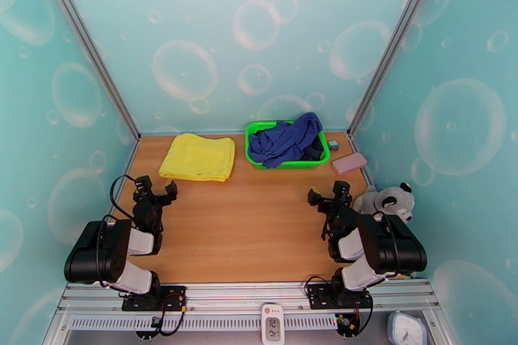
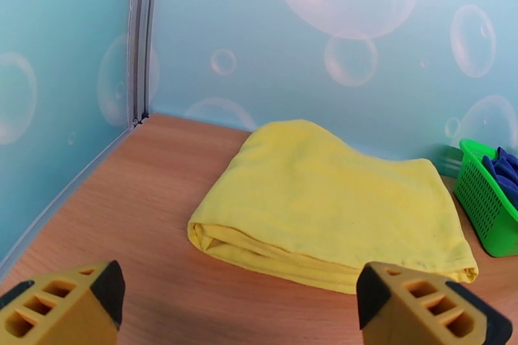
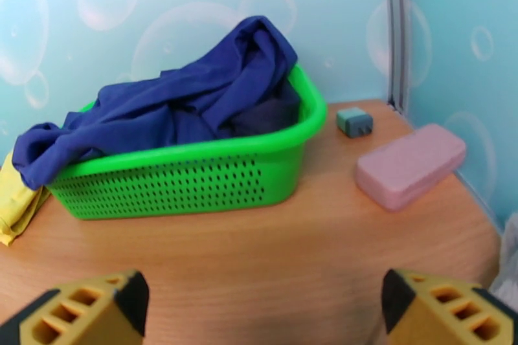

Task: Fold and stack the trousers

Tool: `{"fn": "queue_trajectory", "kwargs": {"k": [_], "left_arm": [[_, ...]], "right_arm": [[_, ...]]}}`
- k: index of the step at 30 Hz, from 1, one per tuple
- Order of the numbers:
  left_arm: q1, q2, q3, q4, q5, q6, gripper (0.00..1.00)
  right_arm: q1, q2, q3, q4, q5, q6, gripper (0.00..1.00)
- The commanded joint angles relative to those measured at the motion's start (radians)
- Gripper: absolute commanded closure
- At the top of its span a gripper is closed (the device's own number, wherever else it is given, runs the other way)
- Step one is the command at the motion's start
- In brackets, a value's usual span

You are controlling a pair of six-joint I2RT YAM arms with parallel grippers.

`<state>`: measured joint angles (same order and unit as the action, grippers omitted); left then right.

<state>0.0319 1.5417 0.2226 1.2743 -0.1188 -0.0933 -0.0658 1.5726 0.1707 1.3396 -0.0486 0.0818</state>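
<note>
Lying folded at the far left of the tabletop (image 1: pixel 246 230), the yellow trousers (image 1: pixel 197 157) rest just beside the green basket (image 1: pixel 248 140) of blue cloth (image 1: pixel 288 138); left gripper (image 1: pixel 155 189) and right gripper (image 1: pixel 327 193) gape wide, empty.

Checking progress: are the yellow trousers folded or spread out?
Folded: the yellow trousers lie as a compact rectangle, layered edges showing along the near side.

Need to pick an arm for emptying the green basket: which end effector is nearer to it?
Right. The right end effector hovers in front of the green basket, slightly to its right; the left end effector is farther left, facing the folded yellow trousers.
</note>
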Motion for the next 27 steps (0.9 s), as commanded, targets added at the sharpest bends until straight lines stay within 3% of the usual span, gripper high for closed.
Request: {"fn": "queue_trajectory", "kwargs": {"k": [1, 5, 11, 27], "left_arm": [[-0.009, 0.008, 0.025, -0.047, 0.02, 0.03, 0.0], [-0.012, 0.008, 0.025, -0.049, 0.018, 0.031, 0.01], [-0.012, 0.008, 0.026, -0.047, 0.018, 0.031, 0.0], [-0.013, 0.008, 0.03, -0.053, 0.019, 0.036, 0.01]], "right_arm": [[0.008, -0.016, 0.074, -0.114, -0.061, -0.06, 0.01], [0.019, -0.016, 0.011, 0.003, -0.036, -0.063, 0.01], [0.015, -0.013, 0.095, -0.159, -0.035, -0.057, 0.01], [0.009, -0.012, 0.096, -0.157, 0.013, -0.03, 0.01]]}}
